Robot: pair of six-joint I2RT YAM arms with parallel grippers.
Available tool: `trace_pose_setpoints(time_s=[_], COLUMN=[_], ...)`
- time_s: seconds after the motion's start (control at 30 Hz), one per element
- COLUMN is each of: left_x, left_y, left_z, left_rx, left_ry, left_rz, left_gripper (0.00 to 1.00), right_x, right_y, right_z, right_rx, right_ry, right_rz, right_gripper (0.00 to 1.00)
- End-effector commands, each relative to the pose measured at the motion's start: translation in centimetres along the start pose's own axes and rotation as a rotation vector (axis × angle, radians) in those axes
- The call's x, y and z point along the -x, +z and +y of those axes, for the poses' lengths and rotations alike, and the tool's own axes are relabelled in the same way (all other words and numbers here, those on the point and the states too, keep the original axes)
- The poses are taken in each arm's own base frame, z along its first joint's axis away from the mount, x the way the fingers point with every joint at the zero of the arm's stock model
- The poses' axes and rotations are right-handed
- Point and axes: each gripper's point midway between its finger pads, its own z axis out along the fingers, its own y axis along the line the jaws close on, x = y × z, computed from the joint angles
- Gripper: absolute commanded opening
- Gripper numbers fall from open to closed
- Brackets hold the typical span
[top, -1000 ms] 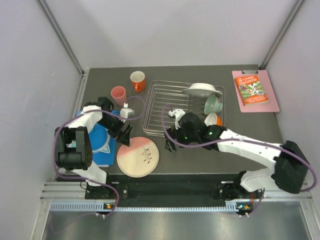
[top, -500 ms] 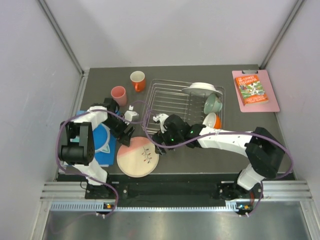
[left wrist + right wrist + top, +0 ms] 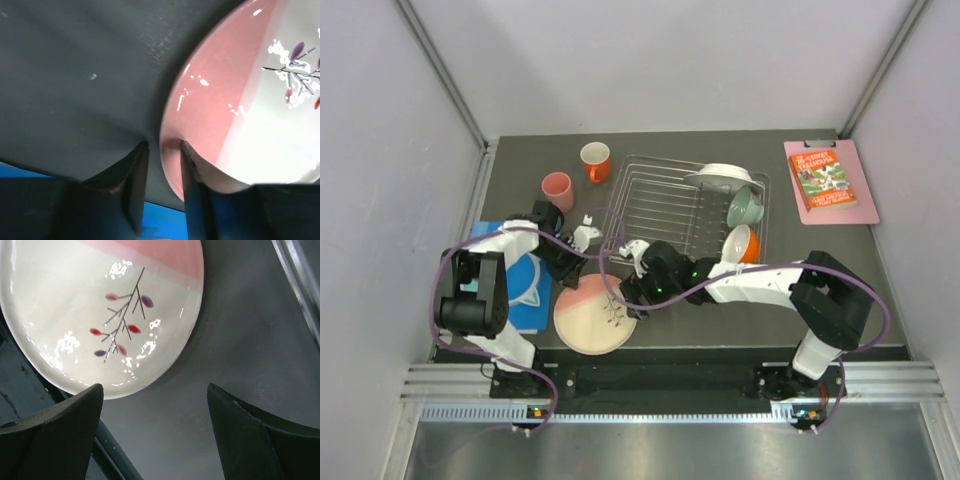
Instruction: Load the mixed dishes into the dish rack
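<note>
**Ask:** Chrome rack first. Where is it?

**Arm:** The dish rack (image 3: 685,205) stands far-middle on the table (image 3: 720,325). At its right end it holds the pale plate (image 3: 723,178), the mint-green bowl (image 3: 745,207) and the orange bowl (image 3: 744,241).

**Ask:** And the twig plate?

**Arm:** The twig plate (image 3: 595,313) lies flat, nearer me than the rack's left corner. My left gripper (image 3: 161,150) has its fingers barely parted astride the pink rim, with a sliver of gap on the outer side. My right gripper (image 3: 155,395) gapes wide and empty just beside the cream edge.

**Ask:** Cups?

**Arm:** The pink cup (image 3: 557,187) and the orange cup (image 3: 595,160) stand left of the rack.
</note>
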Motion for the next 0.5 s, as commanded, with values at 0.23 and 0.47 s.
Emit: trace_pose_setpoints(time_s=[0.23, 0.47], left_x=[2.7, 3.7], left_y=[-3.0, -5.3], left_z=[-2.4, -4.0], left_rx=[-0.004, 0.013], left_ry=[0.071, 0.094], left_rz=[-0.111, -0.183], left_gripper=[0.16, 0.09], right_x=[-0.9, -0.2], right_y=[0.2, -0.1], right_z=[0.3, 0.9], right_rx=[-0.016, 0.01], right_ry=[-0.019, -0.021], right_rz=[-0.017, -0.055], right_gripper=[0.83, 0.83])
